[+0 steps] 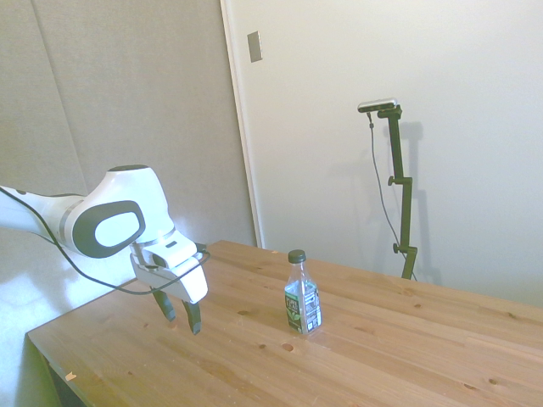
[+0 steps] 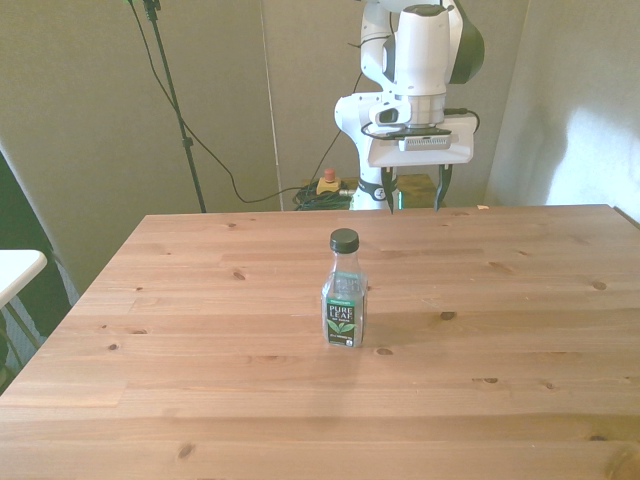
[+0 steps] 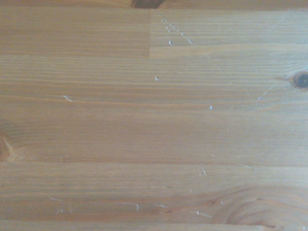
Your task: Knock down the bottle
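The bottle (image 1: 302, 297) (image 2: 344, 300) stands upright near the middle of the wooden table (image 1: 407, 356) (image 2: 200, 330). It is clear, with a black cap and a dark green-and-white label. My gripper (image 1: 181, 315) (image 2: 415, 195) hangs just above the table close to its far edge in the front view. It is well apart from the bottle and slightly toward the front view's right of it. Its two dark fingers (image 1: 193, 316) stand open with nothing between them. The wrist view holds only bare wood (image 3: 154, 125); the bottle is outside it.
Bare tabletop surrounds the bottle on every side. Behind the table's far edge, cables and a small yellow box with a red button (image 2: 327, 184) lie by my base. A white surface (image 2: 15, 265) juts in at the front view's left.
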`<state>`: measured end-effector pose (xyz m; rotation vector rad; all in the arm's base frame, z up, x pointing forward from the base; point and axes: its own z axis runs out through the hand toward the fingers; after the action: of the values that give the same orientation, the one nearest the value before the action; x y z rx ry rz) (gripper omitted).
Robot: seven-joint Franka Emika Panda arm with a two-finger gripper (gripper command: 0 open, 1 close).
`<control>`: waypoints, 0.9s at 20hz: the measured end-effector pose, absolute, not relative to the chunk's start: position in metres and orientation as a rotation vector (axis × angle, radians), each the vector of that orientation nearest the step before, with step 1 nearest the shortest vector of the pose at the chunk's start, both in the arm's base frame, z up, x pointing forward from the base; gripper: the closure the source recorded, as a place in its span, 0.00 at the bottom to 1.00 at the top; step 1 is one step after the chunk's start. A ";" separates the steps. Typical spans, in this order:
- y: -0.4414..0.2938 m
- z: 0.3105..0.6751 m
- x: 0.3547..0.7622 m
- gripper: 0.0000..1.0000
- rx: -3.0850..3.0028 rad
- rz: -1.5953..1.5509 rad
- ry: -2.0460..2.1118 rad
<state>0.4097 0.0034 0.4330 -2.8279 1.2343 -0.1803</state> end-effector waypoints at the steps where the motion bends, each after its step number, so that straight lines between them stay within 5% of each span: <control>1: 0.003 0.433 0.410 0.00 -2.828 -0.181 1.234; 2: 0.004 0.433 0.411 1.00 -2.827 -0.185 1.232; 18: -0.086 0.490 0.509 1.00 -2.723 -0.344 1.491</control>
<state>0.5090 -0.0861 0.4896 -2.7225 1.4910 -0.3439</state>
